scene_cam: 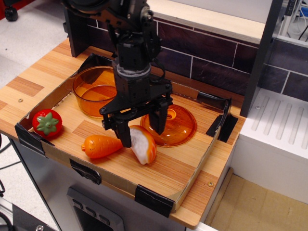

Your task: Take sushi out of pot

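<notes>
The sushi (143, 144), white rice half on the left and orange salmon half on the right, lies on the wooden floor of the tray, in front of the lid and right of the carrot. My gripper (142, 128) hangs just above it with its black fingers (124, 134) spread to either side, open and not gripping it. The transparent orange pot (93, 91) stands empty at the tray's back left, behind and left of the gripper.
A flat orange domed lid (173, 126) with a knob lies right of the gripper. An orange toy carrot (101, 146) lies just left of the sushi. A red tomato (47, 122) sits at the tray's left corner. Low cardboard walls (159, 192) ring the tray.
</notes>
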{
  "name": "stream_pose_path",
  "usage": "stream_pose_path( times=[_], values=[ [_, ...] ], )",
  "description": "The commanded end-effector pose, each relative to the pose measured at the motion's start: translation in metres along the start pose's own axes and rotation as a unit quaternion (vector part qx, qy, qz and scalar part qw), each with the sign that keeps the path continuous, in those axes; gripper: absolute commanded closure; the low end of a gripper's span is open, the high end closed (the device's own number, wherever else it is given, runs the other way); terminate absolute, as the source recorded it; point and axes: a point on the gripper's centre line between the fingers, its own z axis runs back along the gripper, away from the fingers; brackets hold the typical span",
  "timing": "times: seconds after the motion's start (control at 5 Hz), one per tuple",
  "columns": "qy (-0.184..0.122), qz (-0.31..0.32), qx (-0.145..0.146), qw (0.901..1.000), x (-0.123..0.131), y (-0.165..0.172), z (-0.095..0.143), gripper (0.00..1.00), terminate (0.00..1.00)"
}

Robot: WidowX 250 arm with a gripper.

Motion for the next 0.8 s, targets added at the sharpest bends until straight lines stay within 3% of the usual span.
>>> stream_pose_path(
  times=[0.0,0.4,0.6],
  values=[
    [-0.018,-0.012,-0.03,0.9993,-0.002,-0.014,0.034,0.0,0.0],
    [-0.018,-0.041,-0.064,0.9969,-0.017,-0.017,0.085,0.0,0.0],
    [-0.038,-0.069,-0.066,0.9947,-0.019,-0.013,0.11,0.0,1.0]
  ],
)
